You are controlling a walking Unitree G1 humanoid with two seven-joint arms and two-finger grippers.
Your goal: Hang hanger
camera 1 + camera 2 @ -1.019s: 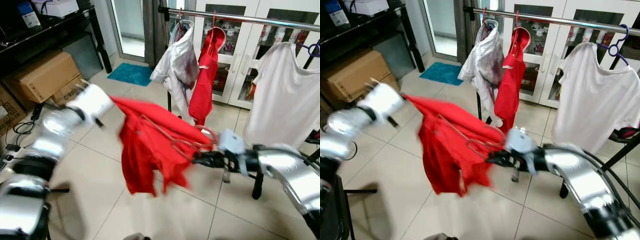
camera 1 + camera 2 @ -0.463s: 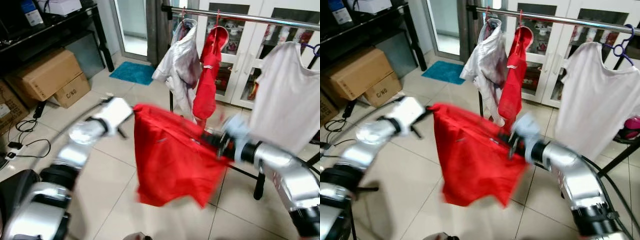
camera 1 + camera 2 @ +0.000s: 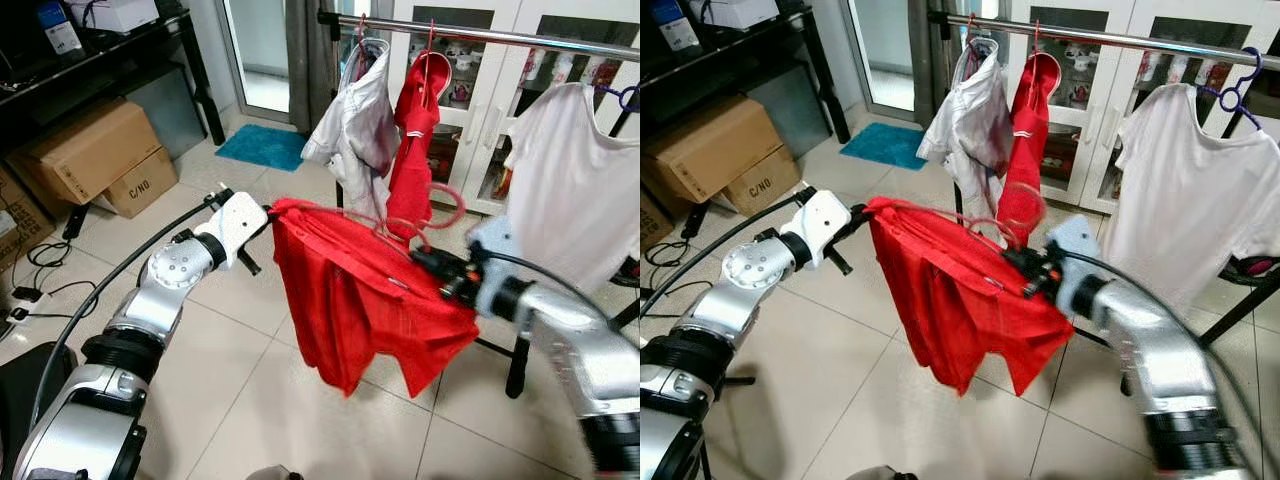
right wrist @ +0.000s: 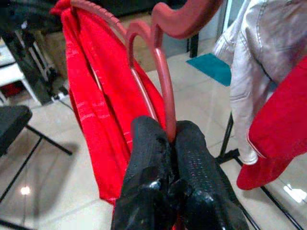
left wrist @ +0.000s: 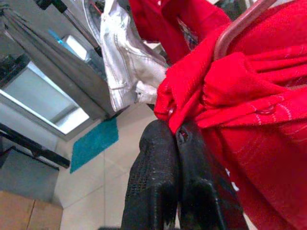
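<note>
A pair of red shorts (image 3: 355, 290) hangs on a reddish wire hanger (image 4: 160, 91), held up in front of the clothes rail (image 3: 480, 34). My left gripper (image 3: 266, 212) is shut on the corner of the shorts' waistband at one end of the hanger; the left wrist view shows the fingers (image 5: 158, 158) pinching the bunched red cloth (image 5: 230, 81). At the hanger's neck my right gripper (image 3: 428, 263) is shut on the wire, which runs between its fingers (image 4: 148, 143). The hanger's hook (image 3: 447, 205) curls upward below the rail, apart from it.
On the rail hang a white jacket (image 3: 355, 120), a red garment (image 3: 415, 140) and a white T-shirt (image 3: 565, 180). The rack's leg (image 3: 517, 365) stands at right. Cardboard boxes (image 3: 90, 150) and a black shelf sit at left, a teal mat (image 3: 260, 147) beyond.
Both arms have moved the shorts and hanger closer to the rail. The shorts have swung and now hang spread between the two grippers.
</note>
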